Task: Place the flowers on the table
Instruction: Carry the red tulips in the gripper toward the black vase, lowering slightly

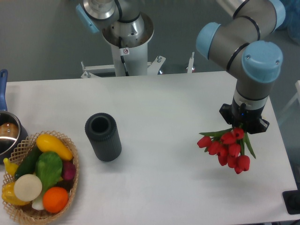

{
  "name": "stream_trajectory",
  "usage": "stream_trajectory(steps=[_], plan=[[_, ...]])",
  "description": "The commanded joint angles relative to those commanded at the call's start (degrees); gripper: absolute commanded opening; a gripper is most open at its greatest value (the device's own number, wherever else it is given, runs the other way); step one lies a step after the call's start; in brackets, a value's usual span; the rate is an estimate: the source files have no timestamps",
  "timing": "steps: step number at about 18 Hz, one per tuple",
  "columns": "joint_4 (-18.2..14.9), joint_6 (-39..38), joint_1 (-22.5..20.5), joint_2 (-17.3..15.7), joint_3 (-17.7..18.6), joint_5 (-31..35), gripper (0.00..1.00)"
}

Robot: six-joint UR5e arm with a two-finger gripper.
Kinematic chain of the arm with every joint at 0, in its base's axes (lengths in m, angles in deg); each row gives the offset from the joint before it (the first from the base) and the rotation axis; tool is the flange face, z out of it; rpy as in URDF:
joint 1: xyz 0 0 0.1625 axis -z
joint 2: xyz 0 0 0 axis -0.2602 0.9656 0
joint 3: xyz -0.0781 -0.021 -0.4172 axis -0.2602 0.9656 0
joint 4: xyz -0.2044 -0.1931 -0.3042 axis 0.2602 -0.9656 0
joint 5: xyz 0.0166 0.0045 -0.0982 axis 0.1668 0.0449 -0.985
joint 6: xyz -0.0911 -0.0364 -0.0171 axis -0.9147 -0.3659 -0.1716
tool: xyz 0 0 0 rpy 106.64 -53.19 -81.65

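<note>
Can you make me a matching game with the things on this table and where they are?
Things:
1. flowers
2. vase
3. basket
4. pot

Places:
A. standing in the middle of the table
B. at the far left edge, behind the basket
C. hanging from the gripper on the right
D. front left corner, full of vegetables

Pairs: 1-C, 2-A, 3-D, 4-B

Grey floor and another robot arm behind, evenly lit.

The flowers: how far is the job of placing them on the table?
Done: the flowers are out of the vase. In hand: the gripper holds them by the stems, blooms hanging over the table at its right side. Left: lower and release them.
</note>
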Motion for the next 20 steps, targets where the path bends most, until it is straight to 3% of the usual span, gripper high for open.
stream_trajectory(steps=[8,11,20], plan=[[-0.4,0.3,0.4,2.1,0.4,-0.4,0.08],[0.3,0.0,1.6,2.9,2.4,-1.1,0.09],[1.5,-1.7,5.6,5.2,3.0,-2.6,0.13]])
